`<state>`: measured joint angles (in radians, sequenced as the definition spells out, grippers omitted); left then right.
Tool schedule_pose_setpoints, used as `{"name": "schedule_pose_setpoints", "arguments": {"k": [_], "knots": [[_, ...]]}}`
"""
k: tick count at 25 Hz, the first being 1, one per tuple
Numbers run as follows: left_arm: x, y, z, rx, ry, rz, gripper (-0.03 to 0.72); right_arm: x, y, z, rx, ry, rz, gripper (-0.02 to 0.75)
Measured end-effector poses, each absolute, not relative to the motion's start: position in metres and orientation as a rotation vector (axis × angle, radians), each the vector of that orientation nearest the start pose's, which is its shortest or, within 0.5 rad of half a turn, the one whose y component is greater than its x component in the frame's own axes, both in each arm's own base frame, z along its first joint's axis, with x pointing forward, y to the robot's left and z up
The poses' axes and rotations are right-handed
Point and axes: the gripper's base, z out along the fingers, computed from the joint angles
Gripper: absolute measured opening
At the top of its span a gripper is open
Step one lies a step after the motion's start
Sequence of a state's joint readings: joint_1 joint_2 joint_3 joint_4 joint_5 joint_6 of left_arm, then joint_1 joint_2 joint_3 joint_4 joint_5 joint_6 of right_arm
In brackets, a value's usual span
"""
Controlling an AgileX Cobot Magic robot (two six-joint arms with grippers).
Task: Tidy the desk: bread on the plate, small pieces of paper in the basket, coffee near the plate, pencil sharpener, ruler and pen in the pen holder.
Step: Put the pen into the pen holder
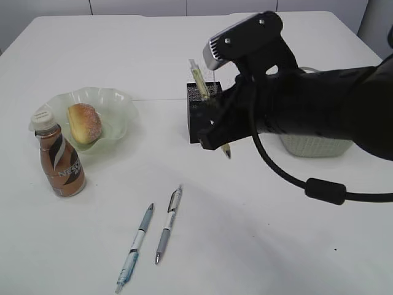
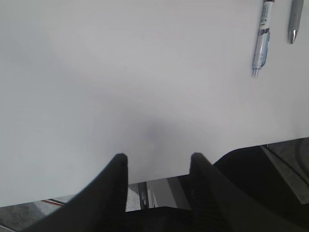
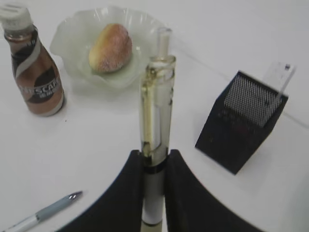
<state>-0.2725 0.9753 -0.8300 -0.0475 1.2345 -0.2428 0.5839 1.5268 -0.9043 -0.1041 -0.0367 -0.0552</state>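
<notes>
My right gripper [image 3: 154,157] is shut on a clear yellowish pen [image 3: 157,106], held above the desk [image 1: 245,233] just in front of the black mesh pen holder [image 3: 241,121]. In the exterior view this pen [image 1: 198,78] slants across the pen holder [image 1: 198,117]. A clear ruler [image 3: 279,79] pokes out of the holder. Two more pens [image 1: 138,246] [image 1: 167,224] lie side by side on the desk. The bread [image 1: 84,123] rests on the pale green plate [image 1: 120,101], with the coffee [image 1: 59,161] beside it. My left gripper [image 2: 158,157] is open over bare tabletop. The pencil sharpener and paper pieces are out of view.
The grey-green basket [image 1: 313,146] stands behind my right arm, mostly hidden by it. In the left wrist view the two loose pens [image 2: 262,38] [image 2: 295,19] lie at the top right, and the desk's near edge runs just behind the fingers.
</notes>
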Motion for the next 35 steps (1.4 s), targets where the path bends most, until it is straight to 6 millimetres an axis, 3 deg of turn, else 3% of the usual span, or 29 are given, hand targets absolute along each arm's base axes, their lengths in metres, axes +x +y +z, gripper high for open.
{"name": "schedule_pose_setpoints", "arguments": {"k": [4,10,16,27,35], "knots": [[0.143,-0.044,0.298,0.029,2.880,-0.168,0.307,0.294,0.179,0.256,-0.735,1.806,0.237,0.087],[0.144,-0.045,0.299,0.028,2.871,-0.174,0.307,0.330,0.164,0.256,-0.568,1.720,0.222,0.087],[0.147,-0.049,0.300,0.014,2.832,-0.240,0.307,0.375,0.180,0.253,-0.517,1.595,0.222,0.087],[0.148,-0.050,0.301,0.011,2.822,-0.252,0.307,0.438,0.193,0.205,-0.359,1.518,0.120,0.087],[0.148,-0.050,0.301,0.011,2.822,-0.252,0.307,0.447,0.196,0.176,-0.364,1.604,0.116,0.087]]}}
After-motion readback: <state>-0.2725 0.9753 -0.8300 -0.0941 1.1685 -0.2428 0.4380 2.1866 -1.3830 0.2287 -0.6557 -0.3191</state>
